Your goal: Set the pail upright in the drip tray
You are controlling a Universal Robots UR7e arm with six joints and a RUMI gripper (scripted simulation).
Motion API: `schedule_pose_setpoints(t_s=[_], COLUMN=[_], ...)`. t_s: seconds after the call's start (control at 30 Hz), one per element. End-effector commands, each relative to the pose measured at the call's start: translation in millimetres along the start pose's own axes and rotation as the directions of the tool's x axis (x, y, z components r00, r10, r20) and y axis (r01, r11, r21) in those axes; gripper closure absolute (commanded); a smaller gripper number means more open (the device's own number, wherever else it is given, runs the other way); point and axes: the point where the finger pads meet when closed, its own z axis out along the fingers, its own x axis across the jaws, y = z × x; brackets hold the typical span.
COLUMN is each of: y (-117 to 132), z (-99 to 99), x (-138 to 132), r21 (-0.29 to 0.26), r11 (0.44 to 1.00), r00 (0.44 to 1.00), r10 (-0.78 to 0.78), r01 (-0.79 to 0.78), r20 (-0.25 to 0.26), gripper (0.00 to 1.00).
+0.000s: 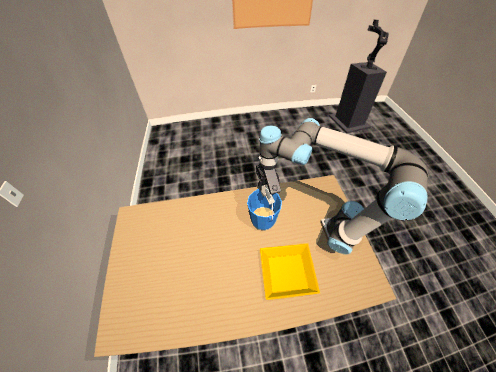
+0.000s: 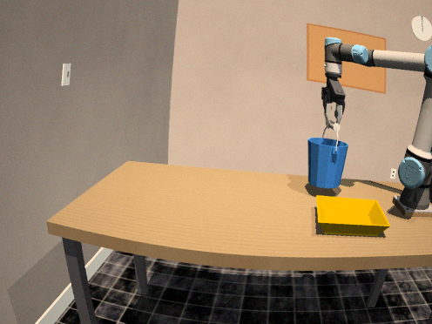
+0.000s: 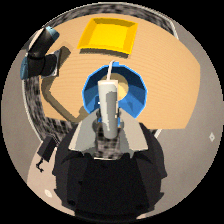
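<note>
A blue pail [image 1: 264, 211] hangs upright by its thin white handle [image 2: 335, 129] from my gripper [image 2: 334, 124], which is shut on the handle's top. The pail's base is slightly above the wooden table, over its own shadow [image 2: 322, 190]. It also shows in the side view [image 2: 327, 162] and in the wrist view [image 3: 116, 94], straight below the fingers. The yellow drip tray [image 1: 289, 270] lies empty on the table, nearer the front edge than the pail. It shows in the side view [image 2: 350, 216] and at the top of the wrist view [image 3: 108, 35].
The arm's base [image 1: 340, 232] is mounted at the table's right edge, close to the tray. A black pedestal [image 1: 359, 94] stands on the floor behind the table.
</note>
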Motion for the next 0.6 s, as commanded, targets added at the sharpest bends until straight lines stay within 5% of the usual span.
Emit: schedule_pose_setpoints(t_s=[0.0,0.57], y=[0.3,0.3], z=[-9.5,-32.1], x=[0.2,0.2], r21=[-0.001,-0.001], r11=[1.000,1.000], r00=[1.000,1.000], r10=[0.000,0.000], r01=[0.000,0.000], r20=[-0.001,-0.001], gripper=[1.00,1.00])
